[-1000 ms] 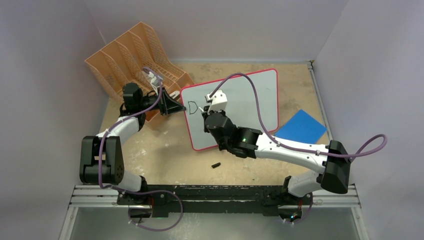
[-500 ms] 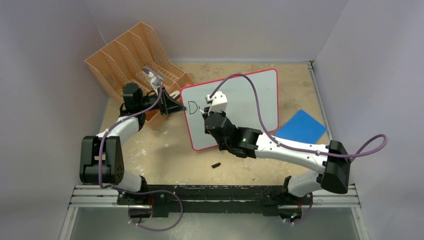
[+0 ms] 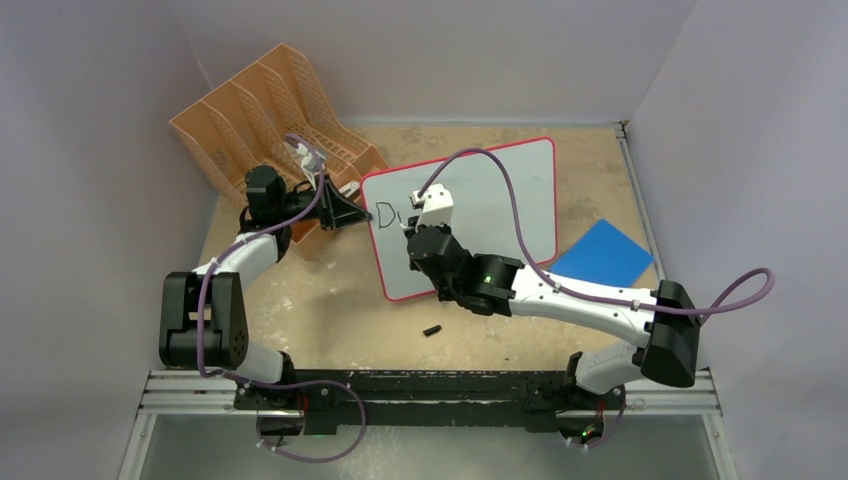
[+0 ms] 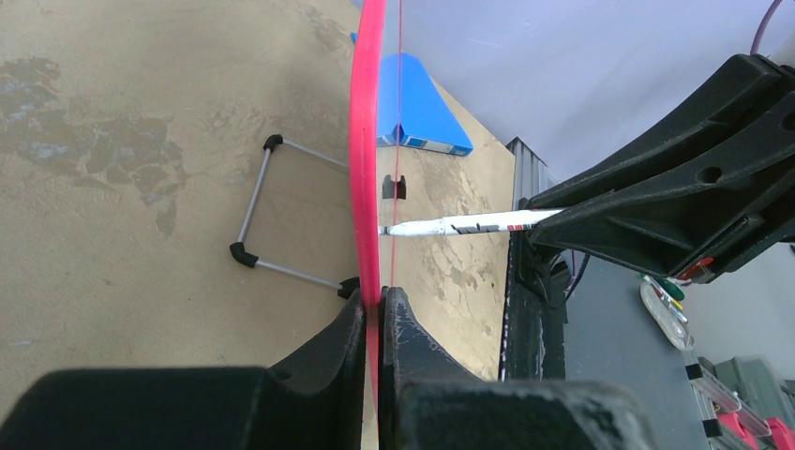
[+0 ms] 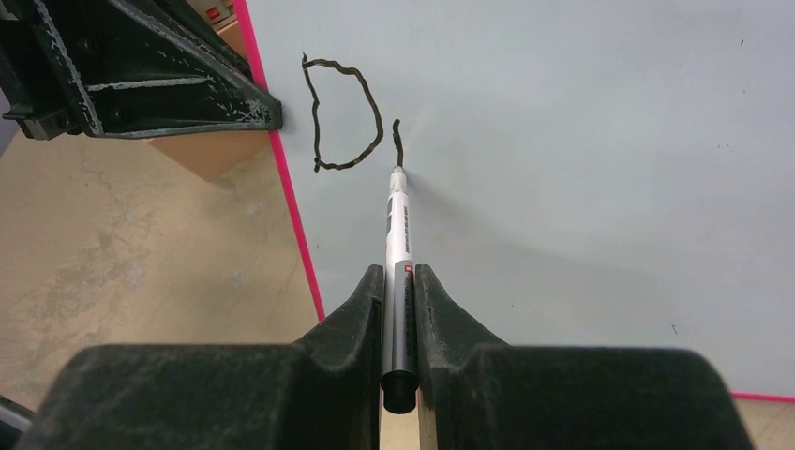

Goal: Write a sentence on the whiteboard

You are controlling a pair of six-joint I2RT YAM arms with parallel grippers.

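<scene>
One whiteboard point(image 3: 480, 215) on stained tan tabletop point(image 3: 330, 320) (pale walls point(image 3: 430, 50)).

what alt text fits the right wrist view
The right arm's black fingers clamp a silver and black marker, tip on the white red-framed whiteboard beside a handwritten black D. The left arm's black fingers sit at the board's edge.

top: high over whiteboard point(image 3: 500, 190), looking down | left wrist: close, edge-on | right wrist: close, face-on | shared: whiteboard

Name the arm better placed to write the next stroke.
Right. The right gripper holds the marker, tip on the whiteboard beside the D; the left gripper clamps the frame.
</scene>
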